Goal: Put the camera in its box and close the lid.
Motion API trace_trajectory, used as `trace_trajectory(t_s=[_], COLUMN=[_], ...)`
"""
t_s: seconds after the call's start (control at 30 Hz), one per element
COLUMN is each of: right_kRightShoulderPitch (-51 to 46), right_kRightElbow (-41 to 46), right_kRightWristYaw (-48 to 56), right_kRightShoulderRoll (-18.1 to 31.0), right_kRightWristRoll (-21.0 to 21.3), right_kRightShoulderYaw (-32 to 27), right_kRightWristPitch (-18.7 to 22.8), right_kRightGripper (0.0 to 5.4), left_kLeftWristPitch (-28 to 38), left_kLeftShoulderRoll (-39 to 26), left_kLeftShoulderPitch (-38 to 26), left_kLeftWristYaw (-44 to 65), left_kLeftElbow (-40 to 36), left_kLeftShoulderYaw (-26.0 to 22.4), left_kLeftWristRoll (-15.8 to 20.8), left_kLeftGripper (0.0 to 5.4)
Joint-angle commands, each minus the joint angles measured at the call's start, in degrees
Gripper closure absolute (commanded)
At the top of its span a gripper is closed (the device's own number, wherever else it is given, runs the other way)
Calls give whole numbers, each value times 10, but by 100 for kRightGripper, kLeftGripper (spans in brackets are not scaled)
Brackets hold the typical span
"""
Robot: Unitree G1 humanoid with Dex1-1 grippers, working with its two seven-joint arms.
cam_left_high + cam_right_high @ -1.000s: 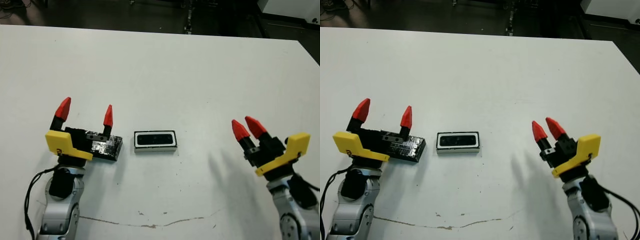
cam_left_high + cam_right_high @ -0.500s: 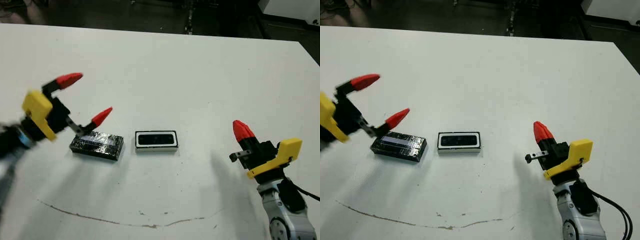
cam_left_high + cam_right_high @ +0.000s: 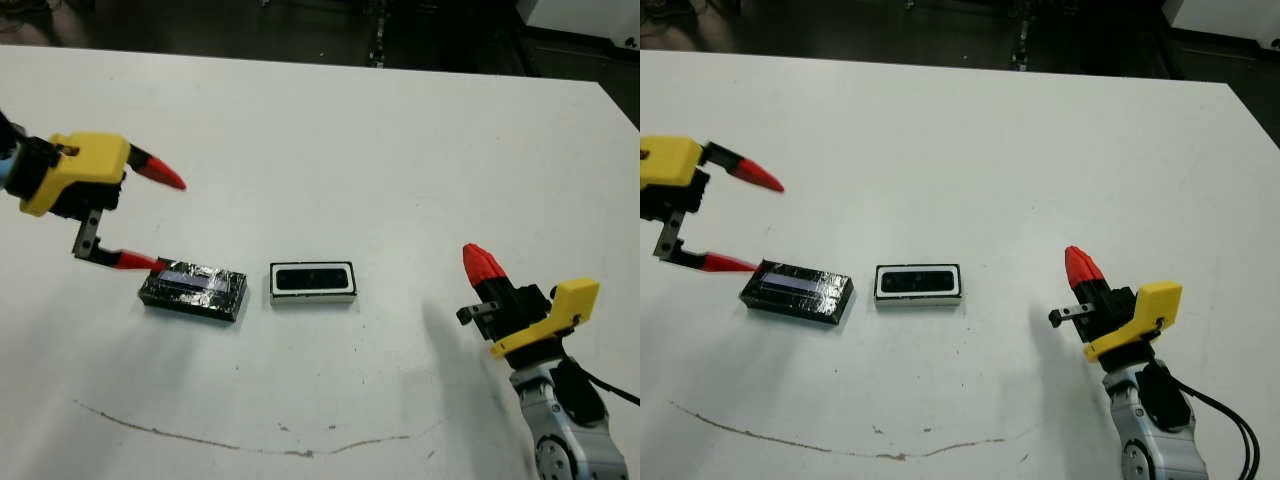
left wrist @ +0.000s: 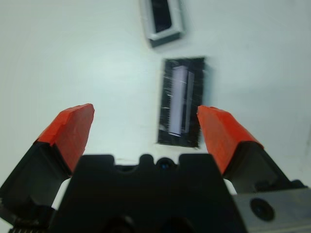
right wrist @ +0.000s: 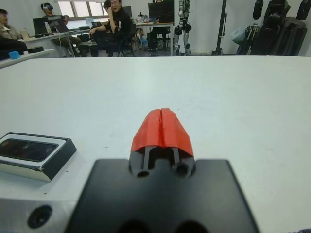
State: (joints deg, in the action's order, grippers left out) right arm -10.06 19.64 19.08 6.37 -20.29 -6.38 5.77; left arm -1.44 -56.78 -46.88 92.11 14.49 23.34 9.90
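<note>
Left gripper is reaching down for the lid with fingers spread wide, to grip it beside the box holding the camera, lid unplaced; right gripper is staying pinched empty

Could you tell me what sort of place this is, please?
Probably a robotics lab or shared workroom: beyond the white table people sit at desks with monitors, and what look like robot rigs stand along the wall.

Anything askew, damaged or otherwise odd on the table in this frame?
Little stands out. The camera sits squarely in the box. The lid lies slightly askew beside it, not yet on. A thin brownish line marks the table near the front edge.
</note>
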Motion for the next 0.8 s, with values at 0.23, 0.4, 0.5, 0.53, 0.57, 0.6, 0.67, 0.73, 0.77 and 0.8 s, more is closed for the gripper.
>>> trace_trajectory(t_s=[0.23,0.4,0.5,0.53,0.57,0.6,0.67,0.73,0.77,0.8], right_kRightShoulderPitch=[-7,-7,-8,-8,-8,-8,-9,-9,-9,-9], right_kRightElbow=[-5,-7,-5,-4,-4,-2,1,-2,-3,-3], right_kRightWristYaw=[-22,-19,-20,-21,-22,-24,-26,-22,-20,-20], right_kRightShoulderRoll=[0,0,1,1,1,2,3,3,4,4], right_kRightWristRoll=[15,10,8,7,7,7,7,6,5,6], right_kRightShoulderYaw=[5,5,5,5,6,6,6,6,6,6], right_kRightWristPitch=[-3,-5,-3,0,1,4,8,4,2,1], right_kRightGripper=[538,538,538,538,538,538,538,538,538,538], left_kLeftWristPitch=[-54,-16,-20,-18,-18,-21,-30,-29,-28,-25], left_kLeftShoulderRoll=[-21,-11,-3,-1,1,4,7,9,9,9], left_kLeftShoulderPitch=[-71,-63,-52,-49,-46,-43,-39,-33,-28,-23], left_kLeftWristYaw=[4,4,4,4,4,4,4,4,4,4], left_kLeftElbow=[2,-9,-9,-11,-13,-12,-9,-11,-11,-11], left_kLeftShoulderYaw=[138,136,123,118,116,114,113,109,105,101], left_kLeftWristRoll=[39,40,34,23,19,21,30,29,31,32], left_kLeftGripper=[0,0,0,0,0,0,0,0,0,0])
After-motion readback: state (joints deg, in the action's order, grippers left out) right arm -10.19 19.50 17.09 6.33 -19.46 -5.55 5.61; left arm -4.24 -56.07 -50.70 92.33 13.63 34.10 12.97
